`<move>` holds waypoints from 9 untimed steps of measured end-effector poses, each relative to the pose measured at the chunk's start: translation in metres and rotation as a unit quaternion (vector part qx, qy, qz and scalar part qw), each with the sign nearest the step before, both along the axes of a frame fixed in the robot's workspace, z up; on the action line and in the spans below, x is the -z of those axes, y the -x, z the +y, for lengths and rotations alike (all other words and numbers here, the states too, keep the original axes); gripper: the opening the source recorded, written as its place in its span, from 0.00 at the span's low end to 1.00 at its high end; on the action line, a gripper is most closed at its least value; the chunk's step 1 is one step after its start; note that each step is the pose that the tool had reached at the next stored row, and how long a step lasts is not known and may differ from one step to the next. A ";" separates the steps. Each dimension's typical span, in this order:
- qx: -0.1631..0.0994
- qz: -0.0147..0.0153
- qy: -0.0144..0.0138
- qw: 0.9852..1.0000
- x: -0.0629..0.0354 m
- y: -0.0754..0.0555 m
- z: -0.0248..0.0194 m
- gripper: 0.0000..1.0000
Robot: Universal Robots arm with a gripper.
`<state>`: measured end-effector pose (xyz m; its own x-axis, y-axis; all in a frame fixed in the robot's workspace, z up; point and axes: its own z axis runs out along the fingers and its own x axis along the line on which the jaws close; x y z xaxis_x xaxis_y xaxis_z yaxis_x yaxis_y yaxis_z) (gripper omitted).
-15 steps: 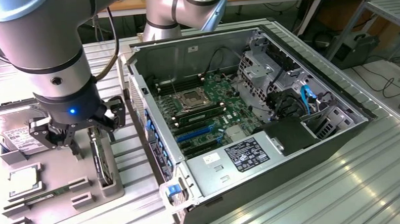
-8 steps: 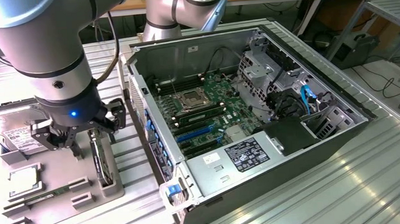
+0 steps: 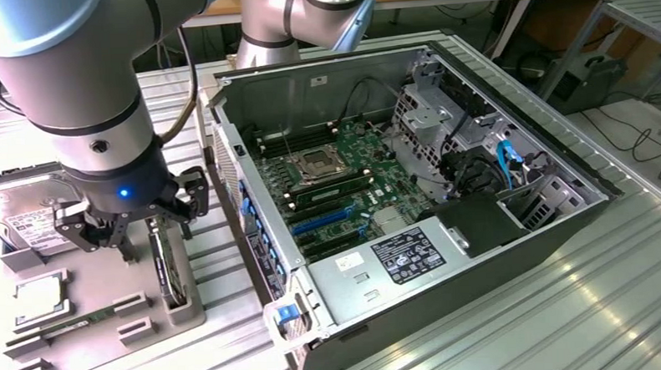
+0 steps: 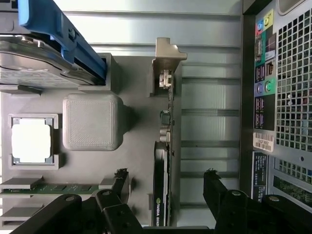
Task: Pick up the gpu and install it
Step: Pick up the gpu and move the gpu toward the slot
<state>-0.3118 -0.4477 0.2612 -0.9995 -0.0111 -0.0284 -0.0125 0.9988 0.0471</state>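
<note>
Spread wide, the gripper (image 4: 165, 174) straddles the gpu (image 4: 163, 161) without touching it; the card stands on edge in its slot of the grey tray (image 4: 136, 83). Best, I'd say: stay centred and pinch the flat faces squarely, clear of the bracket. Count: one gpu, one hard drive (image 4: 29, 61), one CPU (image 4: 30, 141), seemingly one memory stick (image 4: 53, 187). Farther off, toward the exterior view's right, sits one open computer case (image 3: 420, 189).

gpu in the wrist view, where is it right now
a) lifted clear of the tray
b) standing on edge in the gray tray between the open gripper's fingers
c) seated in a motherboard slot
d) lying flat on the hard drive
b: the gpu stands on edge in the gray tray, and the open gripper straddles it with a gap on each side.
</note>
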 end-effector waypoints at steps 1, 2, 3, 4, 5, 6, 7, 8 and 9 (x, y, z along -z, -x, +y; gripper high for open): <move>0.000 0.000 0.000 1.000 0.0008 0.000 0.0000 0.72; 0.000 0.000 0.000 1.000 0.0015 0.000 0.0000 0.72; 0.000 0.000 0.000 1.000 0.0022 0.000 0.0000 0.72; 0.000 0.000 0.000 1.000 0.0029 0.000 0.0000 0.72; 0.000 0.000 0.000 1.000 0.0038 0.000 0.0000 0.72; 0.000 0.000 0.000 1.000 0.0046 0.000 0.0000 0.72; 0.000 0.000 0.000 1.000 0.0058 0.000 0.0000 0.72; 0.000 0.000 0.000 1.000 0.0073 0.000 0.0000 0.72; 0.000 0.000 0.000 1.000 0.0080 0.000 0.0000 0.72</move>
